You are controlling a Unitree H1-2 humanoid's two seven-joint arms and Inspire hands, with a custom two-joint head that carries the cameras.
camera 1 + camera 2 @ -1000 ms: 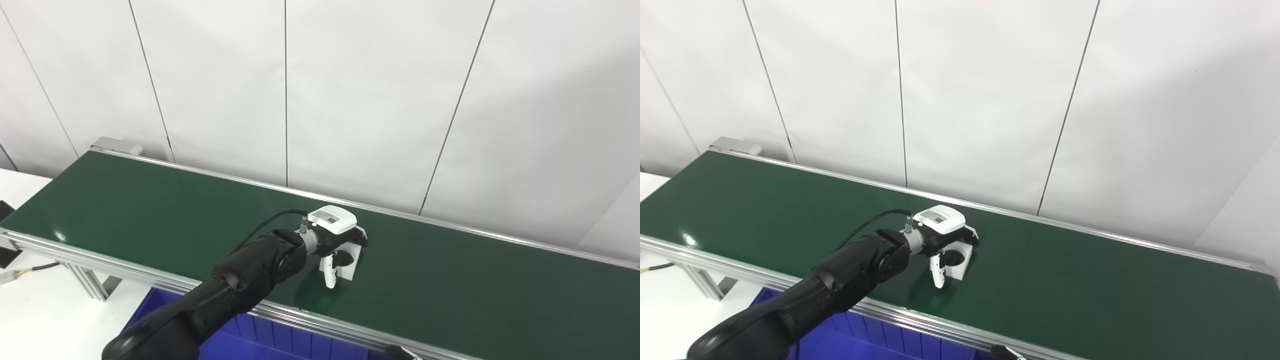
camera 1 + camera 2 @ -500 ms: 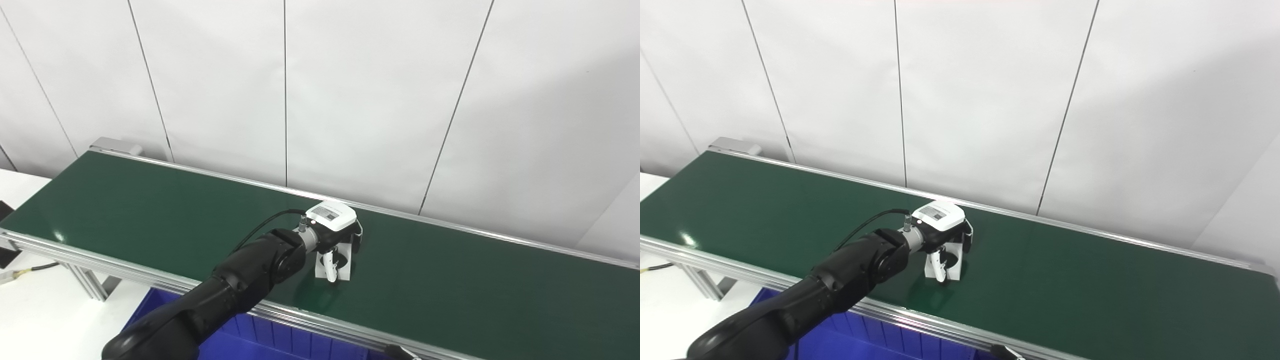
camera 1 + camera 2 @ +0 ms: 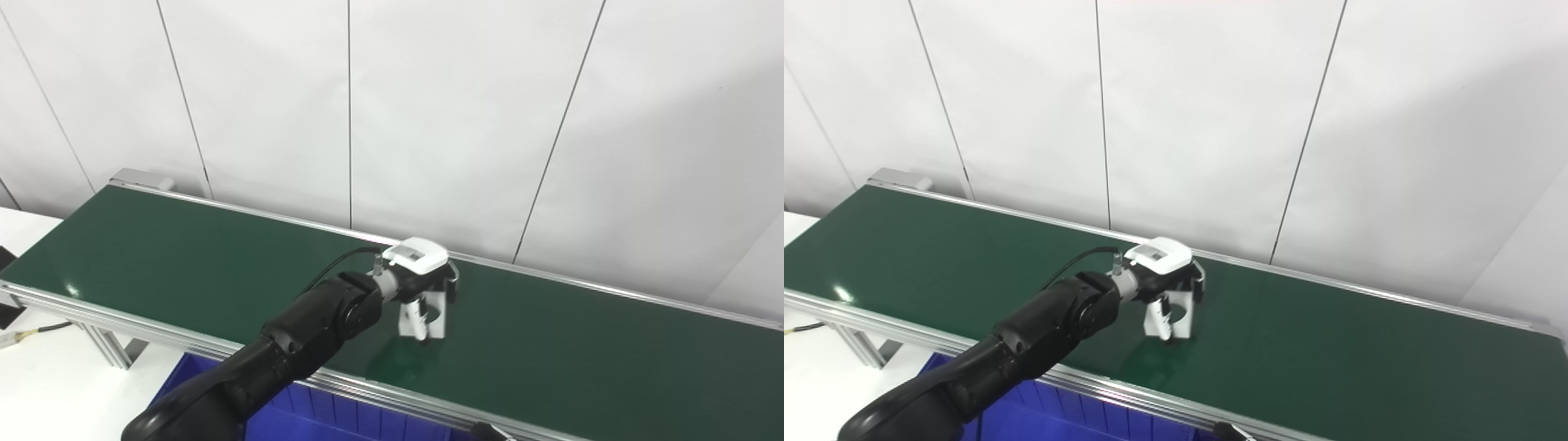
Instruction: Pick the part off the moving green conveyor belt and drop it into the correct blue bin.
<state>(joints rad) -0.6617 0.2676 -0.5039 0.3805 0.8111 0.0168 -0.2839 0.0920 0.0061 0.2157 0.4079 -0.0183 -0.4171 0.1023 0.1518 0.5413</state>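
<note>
My left hand reaches out over the green conveyor belt near its middle. Its fingers are closed on a white part with a round hole, which hangs upright just above the belt. The same hand and part show in the right eye view. A blue bin sits below the belt's near rail, partly hidden by my arm. My right hand is out of view, apart from a dark tip at the bottom edge.
The belt runs from far left to right between aluminium rails. A white panel wall stands right behind it. A white table with a cable lies at the left.
My left hand has closed on the white part, lifted it slightly off the belt and moved a little right.
</note>
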